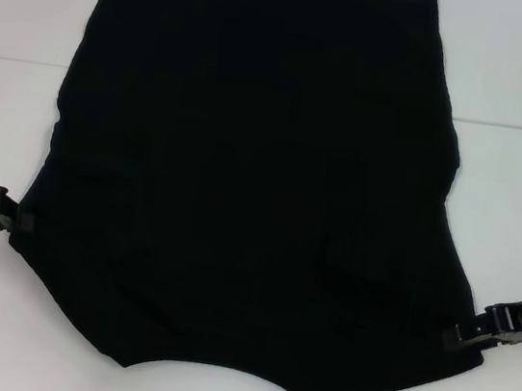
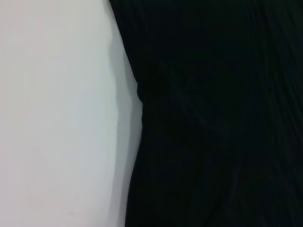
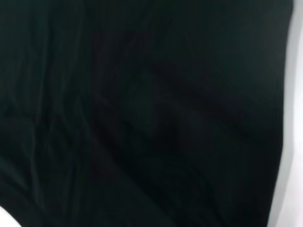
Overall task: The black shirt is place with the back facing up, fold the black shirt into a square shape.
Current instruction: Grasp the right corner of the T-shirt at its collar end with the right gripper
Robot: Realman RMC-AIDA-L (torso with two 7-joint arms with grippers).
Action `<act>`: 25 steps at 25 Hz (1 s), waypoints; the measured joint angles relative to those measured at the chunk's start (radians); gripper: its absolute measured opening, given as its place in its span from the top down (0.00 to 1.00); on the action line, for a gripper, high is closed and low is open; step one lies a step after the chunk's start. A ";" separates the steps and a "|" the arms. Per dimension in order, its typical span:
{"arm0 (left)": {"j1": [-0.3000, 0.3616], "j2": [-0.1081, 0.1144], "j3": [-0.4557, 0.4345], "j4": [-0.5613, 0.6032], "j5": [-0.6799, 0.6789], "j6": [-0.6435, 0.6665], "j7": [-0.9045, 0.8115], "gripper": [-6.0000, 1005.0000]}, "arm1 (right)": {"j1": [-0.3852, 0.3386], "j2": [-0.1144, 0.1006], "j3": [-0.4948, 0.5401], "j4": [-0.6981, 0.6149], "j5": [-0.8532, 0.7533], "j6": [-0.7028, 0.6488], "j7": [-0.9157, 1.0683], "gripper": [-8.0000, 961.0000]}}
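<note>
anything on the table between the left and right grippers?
Only the black shirt: in the head view it spans the white table from the left gripper to the right gripper, both at its edges.

Head view: the black shirt (image 1: 243, 183) has its far hem in view just below the picture's top edge. Sleeves are not distinguishable within the dark fabric. No lettering is visible. The left gripper (image 1: 16, 220) and right gripper (image 1: 460, 335) meet the shirt's side edges near the worktop's (image 1: 521, 145) near edge; the left is closed on the cloth, the right is part open. Both arms are cut off by the picture's sides. Both wrist views show fabric and white table, their own jaws unseen.
</note>
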 joint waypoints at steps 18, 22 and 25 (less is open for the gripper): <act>-0.003 0.001 0.000 0.000 0.000 -0.008 -0.004 0.97 | 0.042 0.025 -0.013 0.011 0.002 0.002 -0.004 0.40; -0.005 0.002 0.000 0.000 0.000 -0.008 -0.004 0.97 | 0.042 0.025 -0.013 0.011 -0.002 0.001 -0.002 0.41; -0.009 0.003 0.000 0.000 0.000 -0.009 -0.005 0.97 | 0.038 0.024 -0.013 0.011 -0.002 0.000 -0.002 0.42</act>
